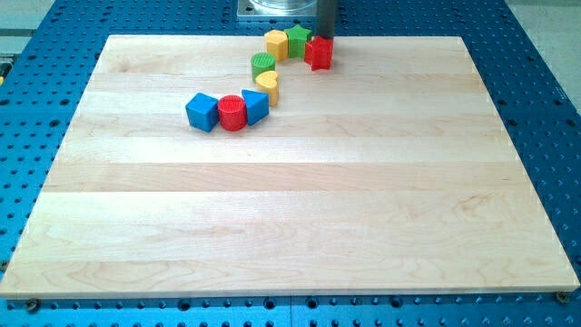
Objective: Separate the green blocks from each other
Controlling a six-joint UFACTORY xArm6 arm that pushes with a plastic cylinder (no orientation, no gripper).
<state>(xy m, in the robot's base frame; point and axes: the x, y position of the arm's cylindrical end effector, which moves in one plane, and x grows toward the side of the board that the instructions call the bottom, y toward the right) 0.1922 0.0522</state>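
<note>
On the surface (pixel 290 200), the green cylinder (pixel 262 64) sits at eight o'clock of the green star (pixel 297 40), near it; my tip (pixel 324 36) touches the red star (pixel 319 53) at the star's twelve o'clock; no claw exists; approach step, next push the green star away.

The rod (pixel 325 18) is cut off by the view's top, and its tip sits hidden behind the red block (pixel 319 53). The green star block (pixel 297 39) is partly covered by that block.
</note>
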